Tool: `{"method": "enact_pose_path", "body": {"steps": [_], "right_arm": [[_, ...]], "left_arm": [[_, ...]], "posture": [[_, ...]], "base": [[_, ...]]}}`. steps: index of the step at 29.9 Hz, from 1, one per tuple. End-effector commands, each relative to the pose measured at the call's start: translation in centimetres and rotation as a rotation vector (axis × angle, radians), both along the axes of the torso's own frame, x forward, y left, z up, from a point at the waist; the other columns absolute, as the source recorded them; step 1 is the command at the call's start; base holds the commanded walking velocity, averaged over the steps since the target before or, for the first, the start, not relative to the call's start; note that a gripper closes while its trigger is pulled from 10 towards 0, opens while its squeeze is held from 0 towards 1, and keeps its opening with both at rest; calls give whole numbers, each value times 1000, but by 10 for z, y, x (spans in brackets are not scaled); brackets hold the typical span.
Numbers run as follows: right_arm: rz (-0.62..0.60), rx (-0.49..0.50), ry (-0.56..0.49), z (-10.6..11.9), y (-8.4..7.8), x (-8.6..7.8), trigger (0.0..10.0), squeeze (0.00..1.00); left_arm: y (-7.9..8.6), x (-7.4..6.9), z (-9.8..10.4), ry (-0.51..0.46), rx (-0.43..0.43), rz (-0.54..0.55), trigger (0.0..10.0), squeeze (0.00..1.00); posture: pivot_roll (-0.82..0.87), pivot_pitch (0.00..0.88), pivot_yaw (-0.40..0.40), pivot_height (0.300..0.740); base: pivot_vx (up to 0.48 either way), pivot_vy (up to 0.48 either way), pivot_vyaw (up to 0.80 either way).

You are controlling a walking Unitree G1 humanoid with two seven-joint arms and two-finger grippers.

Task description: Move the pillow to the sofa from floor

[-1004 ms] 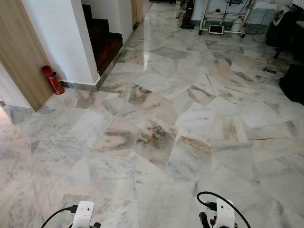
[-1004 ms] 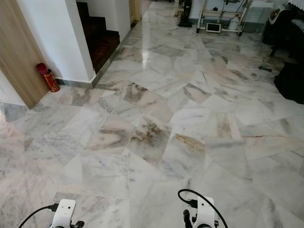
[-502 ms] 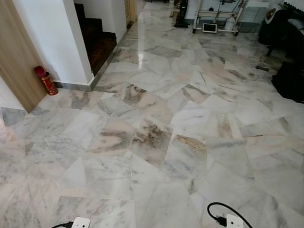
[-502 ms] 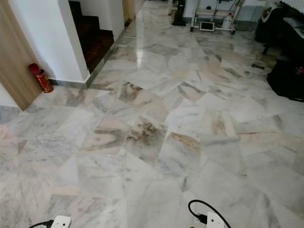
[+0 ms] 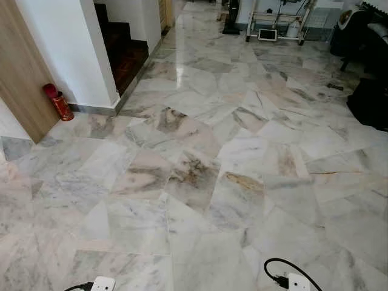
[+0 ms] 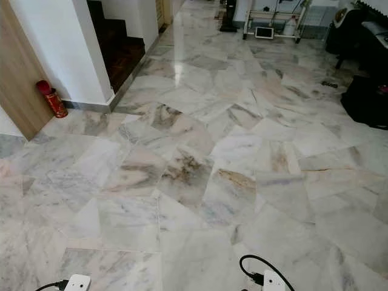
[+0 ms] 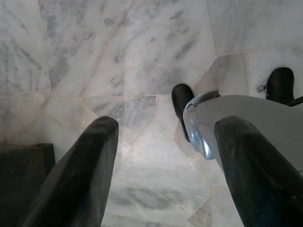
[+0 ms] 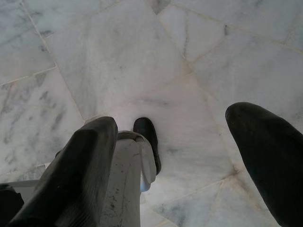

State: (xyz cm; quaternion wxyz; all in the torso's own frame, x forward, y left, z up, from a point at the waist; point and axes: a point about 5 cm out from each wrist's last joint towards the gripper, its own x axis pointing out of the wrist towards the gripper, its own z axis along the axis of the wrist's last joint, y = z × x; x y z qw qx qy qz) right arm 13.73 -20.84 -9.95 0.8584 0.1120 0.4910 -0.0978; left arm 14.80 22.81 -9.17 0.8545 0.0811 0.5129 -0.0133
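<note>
Both arms hang low over the pale marble floor (image 5: 200, 176). The white top of my left wrist (image 5: 103, 284) and of my right wrist (image 5: 299, 282), with its black cable, peek in at the bottom edge of the eye views. In the left wrist view my left gripper (image 7: 165, 156) is open, with only floor tiles, a dark box-like object at the left edge and my own silver leg and black foot (image 7: 182, 106) beyond its fingers. In the right wrist view my right gripper (image 8: 173, 127) is open too, holding nothing, above the floor and my other foot (image 8: 147, 135).
A red canister (image 5: 56, 102) stands at the left by a wooden panel (image 5: 21, 73) and a white wall corner (image 5: 73, 54). Dark steps (image 5: 124, 54) lie behind it. A white rack (image 5: 276, 24) stands far ahead. Black furniture (image 5: 357, 30) and a black bag (image 5: 371, 103) stand at the right.
The camera shifted slightly and my arms moved down and back between one second and half a second ago, so both wrists sit lower in the picture. Since then nothing has visibly moved.
</note>
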Motion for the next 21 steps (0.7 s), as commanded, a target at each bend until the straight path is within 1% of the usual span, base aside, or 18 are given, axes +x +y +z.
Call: {"method": "enact_pose_path", "body": {"steps": [1,15,21], "right_arm": [[-12,-2,-4,0,0,0,10000,0],[-4,-4,-1,0,0,0,10000,0],[-2,-3,-1,0,0,-1,10000,0]], "left_arm": [[-1,-2,-1,16,-1,-22,10000,0],[-6,-1,-2,9,-20,-30,10000,0],[-3,-6,-3,23,-14,-26,10000,0]], "posture": [[-51,0,-25,740],[-53,0,-29,740],[-56,0,-29,740]], "base": [[0,0,0],[-264,0,0],[-312,0,0]]}}
